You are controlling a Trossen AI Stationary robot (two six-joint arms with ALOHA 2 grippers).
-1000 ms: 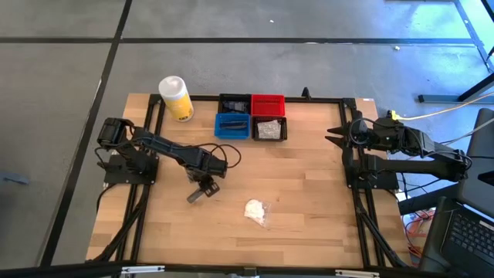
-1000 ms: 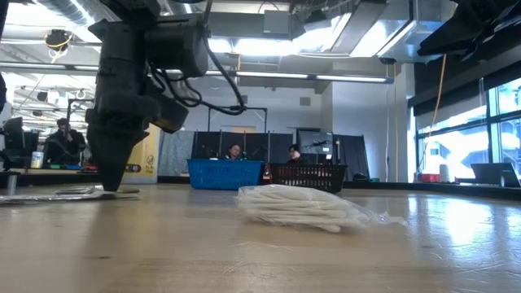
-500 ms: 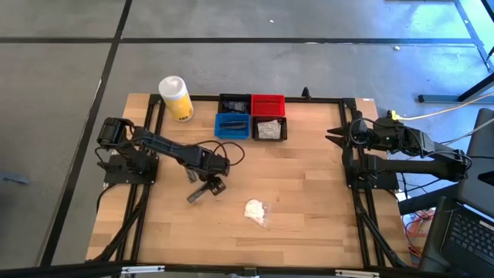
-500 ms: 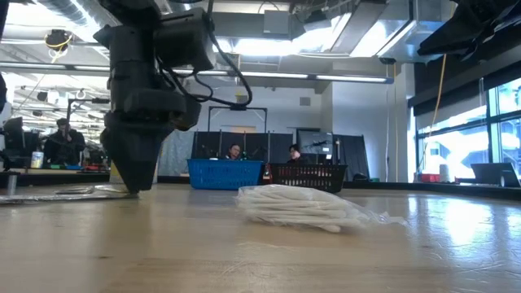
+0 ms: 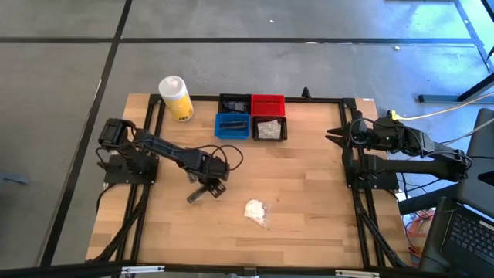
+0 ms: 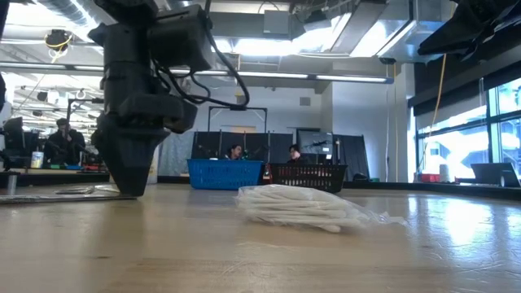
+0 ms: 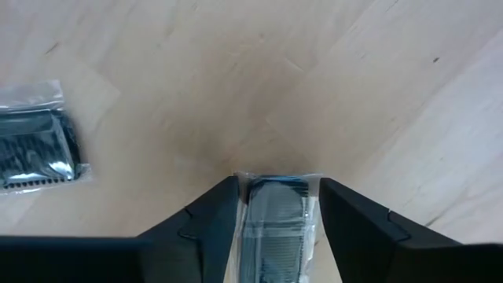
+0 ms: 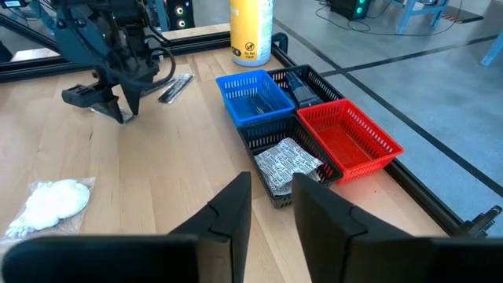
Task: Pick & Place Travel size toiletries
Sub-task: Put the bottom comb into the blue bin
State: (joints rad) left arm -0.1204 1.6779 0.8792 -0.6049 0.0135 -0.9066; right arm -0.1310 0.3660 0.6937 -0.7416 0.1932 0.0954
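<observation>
The left gripper (image 5: pixel 208 185) points straight down at the wooden table (image 5: pixel 309 201), its 2 fingers (image 7: pixel 206 224) spread on either side of a dark comb in a clear packet (image 7: pixel 275 220) that lies flat between them, the fingers close against the packet's edges. A second packet (image 7: pixel 35 153) lies just beside it, and a white wad in clear wrap (image 5: pixel 255 210) sits nearby toward the table's middle. The right gripper (image 5: pixel 333 137) waits at the right edge, fingers slightly apart, holding nothing.
</observation>
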